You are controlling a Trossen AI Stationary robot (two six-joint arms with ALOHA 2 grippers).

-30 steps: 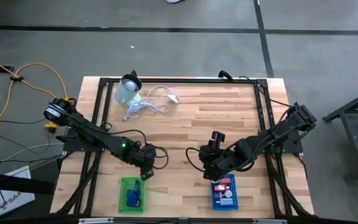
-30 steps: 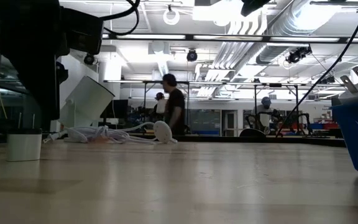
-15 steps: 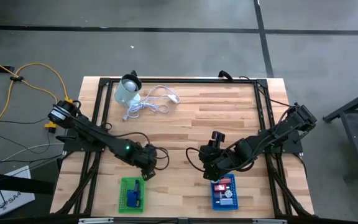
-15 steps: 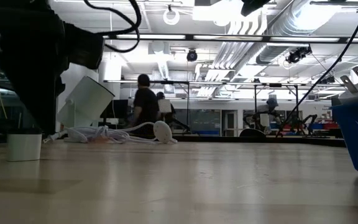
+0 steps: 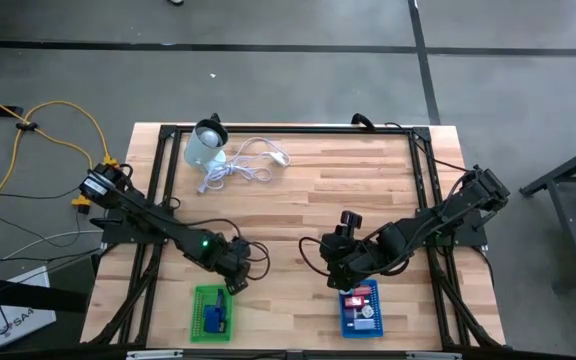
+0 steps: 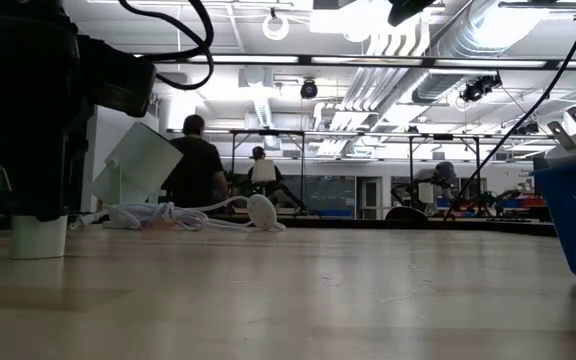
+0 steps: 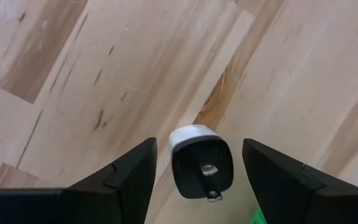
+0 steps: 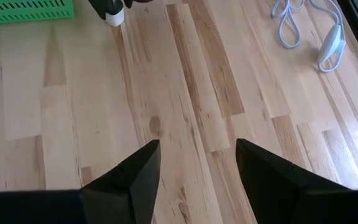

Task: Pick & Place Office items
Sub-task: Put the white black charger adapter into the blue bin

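While you look over the wooden table (image 5: 298,210), take the big things first: your left arm reaches in from the left side and your right arm from the right, both over the near half, the left one low and the right one higher. Near the far-left corner lie the pale lamp and the coiled white cable (image 5: 243,165), neither of them part of the sorting. At the near edge sit two baskets: the green basket (image 5: 211,312), which already holds a blue piece and a dark one, and the blue basket (image 5: 362,311), which holds red, white and grey pieces. So, as far as you can see, much of the sorting is done, and no loose pieces show on the bare wood apart from one. That one is the small white plug adapter (image 7: 201,160), standing on the wood just beside the green basket's far edge, prongs up. Your left gripper (image 7: 199,171) hangs right over it with its fingers apart, one on each side and not touching, so the piece is not gripped yet; closing on it and carrying it to a basket looks like what remains. Your right gripper (image 8: 197,163) waits beside the blue basket's far edge, fingers spread and empty.
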